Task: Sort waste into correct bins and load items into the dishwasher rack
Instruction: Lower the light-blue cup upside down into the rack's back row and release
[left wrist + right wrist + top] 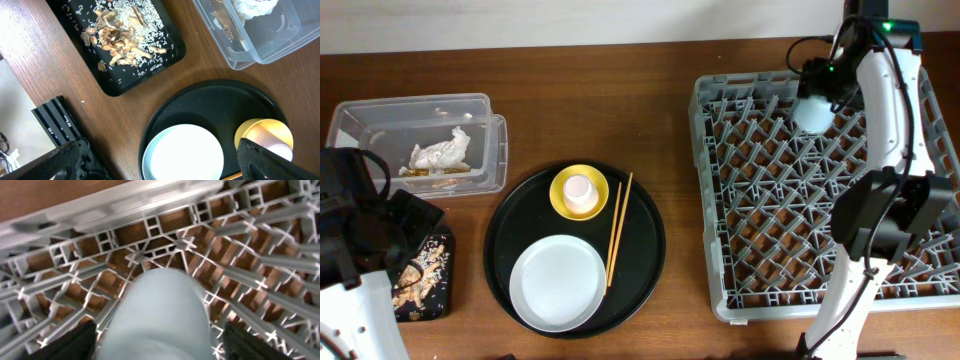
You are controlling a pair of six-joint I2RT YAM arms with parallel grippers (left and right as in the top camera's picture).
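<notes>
right gripper (pixel 160 342) opens around light blue cup (pixel 160 300), axis toward 12 o'clock, near 12 o'clock edge of grey plastic rack (pixel 712 220); left gripper (pixel 165 160) gapes empty.

The right arm (pixel 888 110) is stretching far out from its base, with the wrist tipping downward. The right gripper (pixel 160 347) is opening around a light blue cup (pixel 160 305) between its dark fingers (pixel 65 342). The left arm (pixel 350 250) is hovering at the near left. The left gripper (pixel 167 160) is pointing down, with its jaws spreading wide apart.
</notes>
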